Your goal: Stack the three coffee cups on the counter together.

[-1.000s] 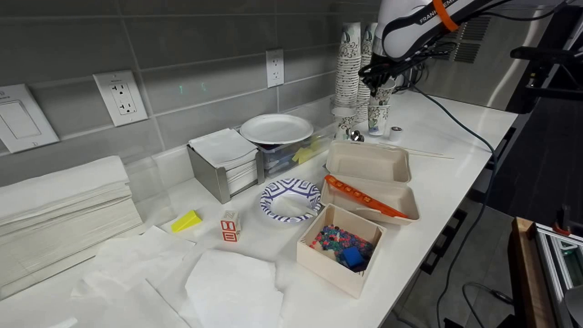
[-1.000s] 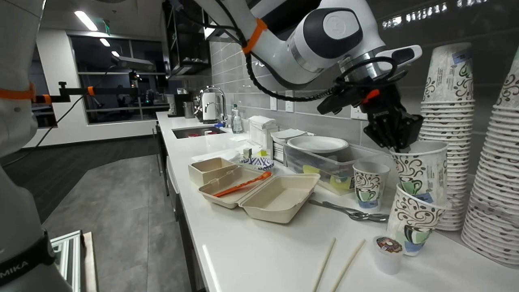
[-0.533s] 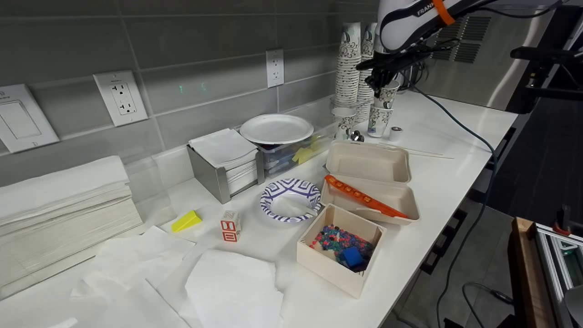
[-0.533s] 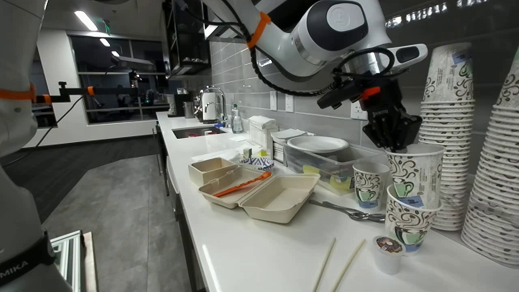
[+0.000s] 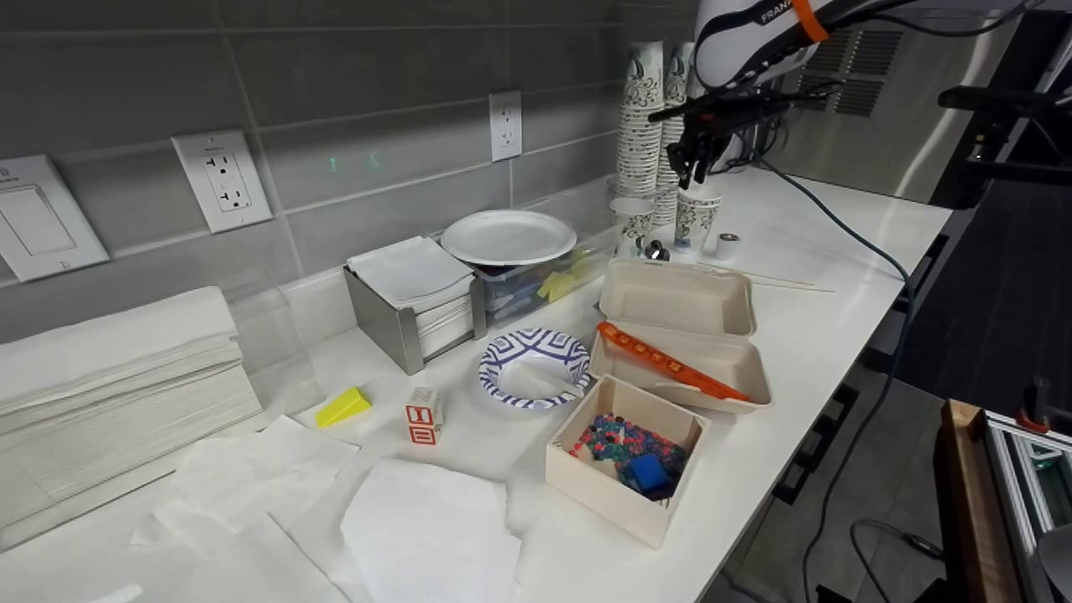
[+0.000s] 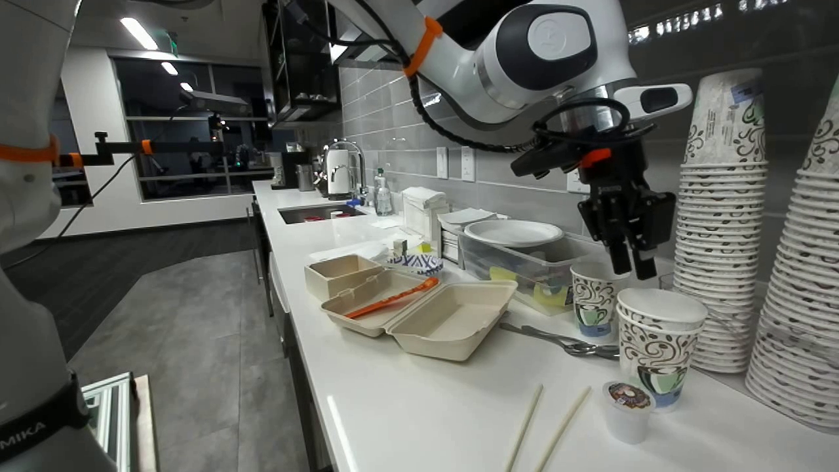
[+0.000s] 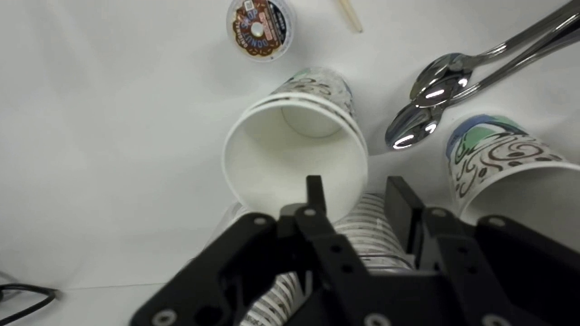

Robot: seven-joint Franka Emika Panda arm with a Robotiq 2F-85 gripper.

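While the jaws hang over the worktop (image 6: 419, 406), I can see them parted, a gap showing between their fingertips (image 7: 316, 192). Just below them the inner paper cup (image 7: 294, 158) sits deep in the outer cup (image 6: 659, 354) on the worktop, its rim slightly higher, and, viewed from the wrist, one fingertip overlaps that open mouth. To the other side of the jaws, lower down, a third cup (image 6: 593, 301) stands by itself, apart from the nested pair. Two shiny spoons (image 7: 442, 81) lie beneath the jaws, near both the pair and the third cup. Past the pair, seen from the jaws, sits a coffee pod (image 7: 258, 29) with two thin sticks (image 6: 524, 429) close by. Tall cup stacks (image 6: 721, 229) rise beside the jaws, reaching above them. Farther out from the jaws, well apart, lie an open takeout box (image 6: 452, 321), an orange strip (image 6: 393, 298) laid across one half of it, and a clear bin (image 6: 518, 262) topped by a white plate (image 6: 514, 229).
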